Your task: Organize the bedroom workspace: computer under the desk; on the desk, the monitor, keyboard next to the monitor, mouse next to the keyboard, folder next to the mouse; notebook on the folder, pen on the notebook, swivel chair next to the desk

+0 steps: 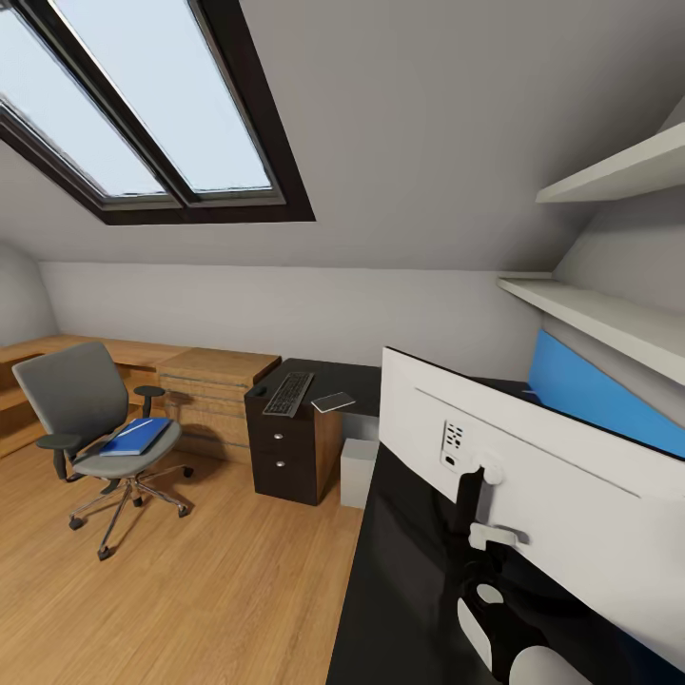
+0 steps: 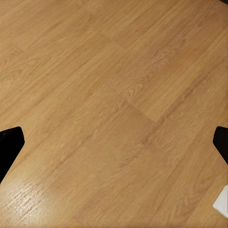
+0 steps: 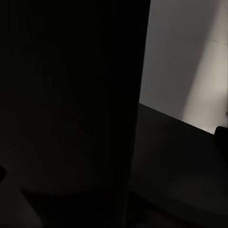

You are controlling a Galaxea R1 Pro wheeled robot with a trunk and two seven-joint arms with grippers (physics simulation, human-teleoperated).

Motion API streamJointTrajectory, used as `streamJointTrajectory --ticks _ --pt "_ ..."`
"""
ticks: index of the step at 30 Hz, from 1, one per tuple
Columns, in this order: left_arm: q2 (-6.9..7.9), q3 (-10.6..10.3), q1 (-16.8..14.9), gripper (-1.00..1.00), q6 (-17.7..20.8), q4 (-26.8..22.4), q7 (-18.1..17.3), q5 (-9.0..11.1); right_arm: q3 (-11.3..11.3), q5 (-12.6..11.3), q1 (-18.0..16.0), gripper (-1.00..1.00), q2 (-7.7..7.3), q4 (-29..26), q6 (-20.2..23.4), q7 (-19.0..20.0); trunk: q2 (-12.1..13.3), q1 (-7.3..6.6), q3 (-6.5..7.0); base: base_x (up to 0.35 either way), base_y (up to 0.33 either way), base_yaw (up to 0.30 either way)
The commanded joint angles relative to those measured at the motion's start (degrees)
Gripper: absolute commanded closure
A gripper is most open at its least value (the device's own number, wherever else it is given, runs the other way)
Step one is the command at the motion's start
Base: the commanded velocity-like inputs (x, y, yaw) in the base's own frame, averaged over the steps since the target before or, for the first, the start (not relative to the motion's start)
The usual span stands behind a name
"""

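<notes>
Blue folder [image 1: 136, 437] flat on swivel chair [image 1: 78, 404] seat; left claw [image 2: 114, 142] spread above wooden floor [image 2: 104, 95]; right claw's state untellable.

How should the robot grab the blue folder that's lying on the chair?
Probably by the folder's front edge, the one toward the open floor. It lies flat and thin on the swivel chair's seat, so a gripper likely has to pinch one edge rather than span it. The tall chair back stands behind and the black armrests flank both sides, leaving the front the clearest way in.
</notes>
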Motion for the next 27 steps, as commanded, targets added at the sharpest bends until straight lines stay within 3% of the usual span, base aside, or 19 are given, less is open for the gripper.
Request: streamJointTrajectory --ticks 1,27 --pt "0.09 -0.4 0.0 -1.0 -0.4 -0.1 0.3 0.6 -0.3 0.3 -0.1 -1.0 0.05 0.0 -0.2 -0.1 -0.1 0.01 -0.07 0.0 0.0 0.0" --pt "0.09 -0.4 0.0 -1.0 -0.4 -0.1 0.3 0.6 -0.3 0.3 -0.1 -1.0 0.05 0.0 -0.4 -0.2 -0.1 0.01 -0.07 -0.03 0.0 0.0"
